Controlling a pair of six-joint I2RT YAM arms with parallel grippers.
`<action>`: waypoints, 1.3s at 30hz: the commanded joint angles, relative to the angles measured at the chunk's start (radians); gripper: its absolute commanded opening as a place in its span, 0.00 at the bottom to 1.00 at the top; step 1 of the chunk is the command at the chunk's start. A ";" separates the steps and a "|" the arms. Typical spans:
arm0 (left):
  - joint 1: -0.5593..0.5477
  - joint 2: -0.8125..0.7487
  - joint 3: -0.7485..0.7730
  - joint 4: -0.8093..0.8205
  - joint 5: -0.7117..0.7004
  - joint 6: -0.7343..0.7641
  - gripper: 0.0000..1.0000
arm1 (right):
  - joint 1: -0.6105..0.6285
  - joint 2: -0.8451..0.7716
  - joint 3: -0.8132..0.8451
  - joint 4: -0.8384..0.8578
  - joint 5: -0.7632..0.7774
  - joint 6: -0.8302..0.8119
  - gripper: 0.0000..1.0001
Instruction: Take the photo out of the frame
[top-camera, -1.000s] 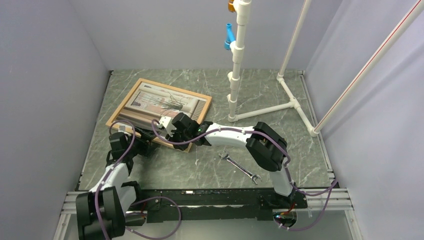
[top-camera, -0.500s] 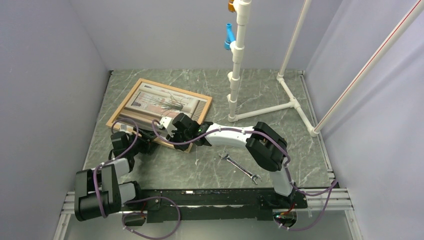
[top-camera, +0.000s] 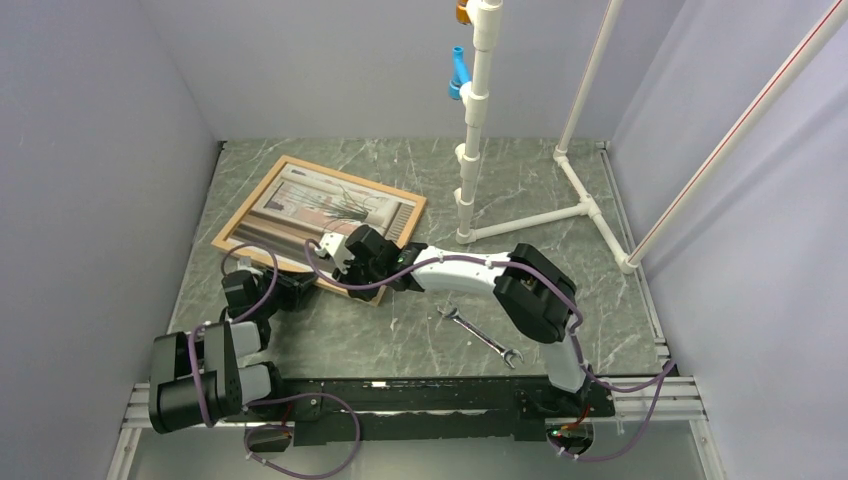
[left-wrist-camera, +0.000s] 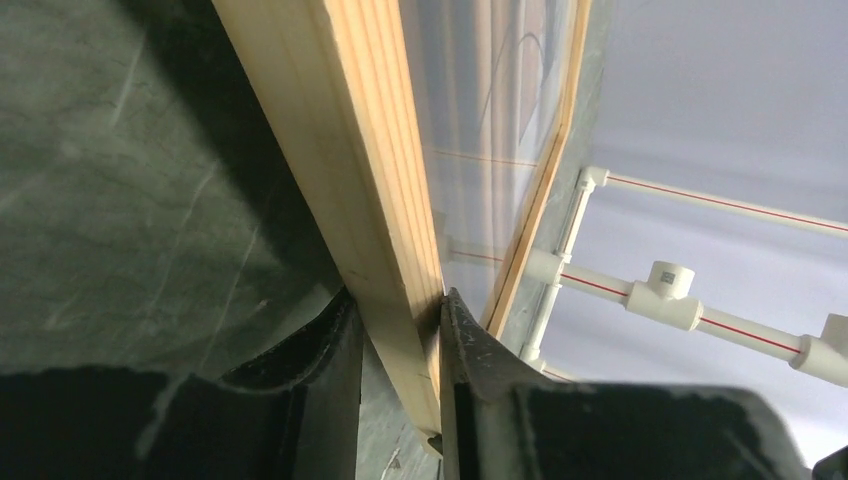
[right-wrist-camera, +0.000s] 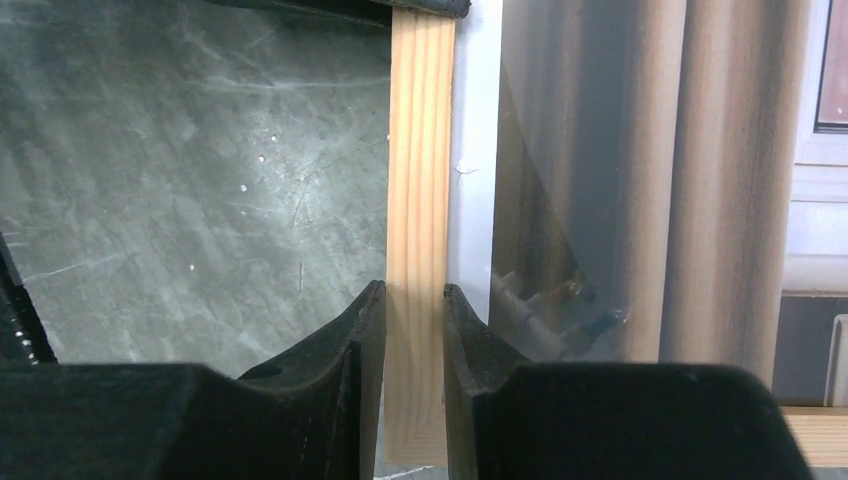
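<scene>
While left end effector (left-wrist-camera: 395, 300) and right end effector (right-wrist-camera: 415, 295) each pinch the near rail of the frame (top-camera: 248, 205) on the bench (top-camera: 560, 250), photo (top-camera: 320, 205) inside it, opposing pulls could twist the thin wood.

The thin light-wood frame (top-camera: 250, 200) lies askew at far left, the curtain-and-plant photo (top-camera: 320, 205) inside it.
</scene>
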 joint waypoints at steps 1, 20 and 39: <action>-0.005 -0.115 -0.016 0.041 0.000 0.056 0.11 | 0.006 -0.087 0.011 0.061 0.000 -0.030 0.00; -0.008 -0.745 0.343 -1.049 -0.153 0.225 0.00 | 0.173 -0.701 -0.615 0.482 0.114 -0.112 0.87; -0.008 -0.894 0.580 -1.411 -0.219 0.275 0.00 | 0.310 -0.530 -0.750 1.045 0.435 -0.369 0.76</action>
